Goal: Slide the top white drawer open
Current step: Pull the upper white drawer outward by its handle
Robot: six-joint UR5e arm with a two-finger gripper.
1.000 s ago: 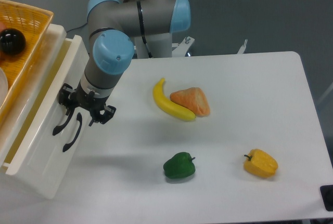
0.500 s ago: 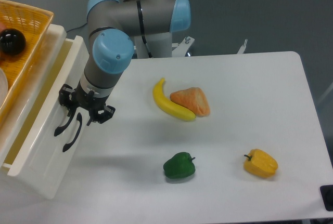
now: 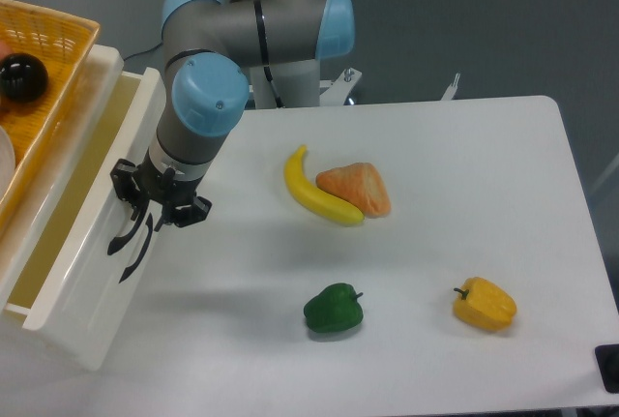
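While the white table (image 3: 464, 185) fills most of the view, we see our arm (image 3: 247, 35) reaching down from the back toward the left edge, where the white cabinet stands. Its top white drawer (image 3: 92, 233) juts out to the right, partly pulled from the cabinet, with a strip of its pale interior showing along the left of its front panel. We find our gripper (image 3: 145, 212) pressed right up against that front panel, at the upper end of the curved black handle (image 3: 131, 243); the handle runs down and away just below the fingertips. The black fingers crowd around the handle's top, but from this angle we cannot tell whether they are clamped on it or merely set against it. Above the drawer, on top of the cabinet, sits an orange wicker basket (image 3: 68, 35) holding a black ball (image 3: 21, 76). Well apart from the gripper, near the table's middle, a banana (image 3: 314, 194) lies touching a piece of orange-brown bread (image 3: 358, 188). Nearer the front edge sit a green pepper (image 3: 334, 308) and, to its right, a yellow pepper (image 3: 484, 304).
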